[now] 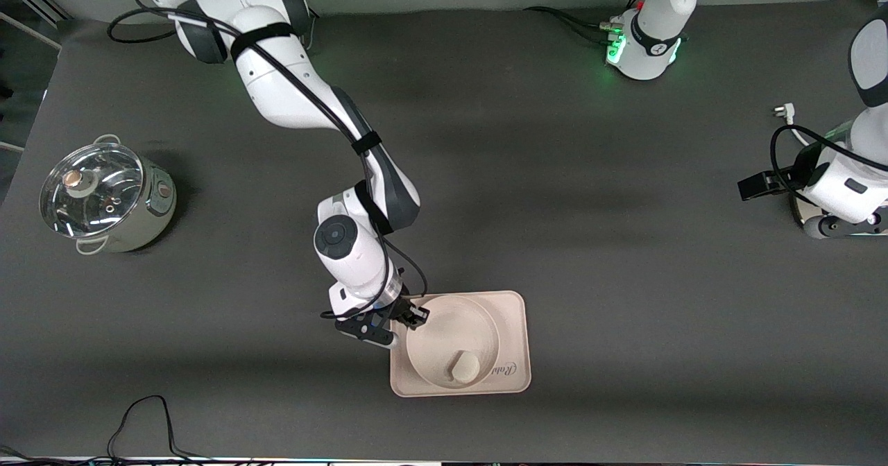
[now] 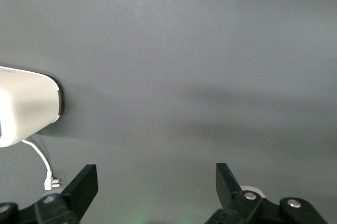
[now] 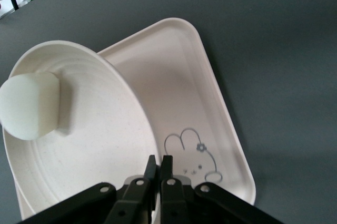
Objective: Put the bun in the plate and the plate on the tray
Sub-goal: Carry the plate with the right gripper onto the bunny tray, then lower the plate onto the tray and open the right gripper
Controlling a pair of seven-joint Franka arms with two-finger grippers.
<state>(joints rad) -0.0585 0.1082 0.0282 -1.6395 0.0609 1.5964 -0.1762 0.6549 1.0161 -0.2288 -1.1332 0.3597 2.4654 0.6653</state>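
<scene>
The plate (image 1: pixel 444 327) sits over the tray (image 1: pixel 515 313), and the bun (image 1: pixel 465 367) lies in the plate near the rim closest to the front camera. My right gripper (image 1: pixel 416 315) is shut on the plate's rim at the tray's right-arm end. In the right wrist view the fingers (image 3: pixel 167 165) pinch the rim of the plate (image 3: pixel 95 145), which tilts above the tray (image 3: pixel 174 76) with its rabbit drawing; the bun (image 3: pixel 29 105) rests inside. My left gripper (image 2: pixel 156 182) is open and empty over bare table, waiting at the left arm's end.
A cream-white pot with a glass lid (image 1: pixel 104 195) stands at the right arm's end of the table. A white plug and cable (image 1: pixel 784 112) lie near the left arm (image 1: pixel 846 182). A black cable (image 1: pixel 139 417) loops at the near edge.
</scene>
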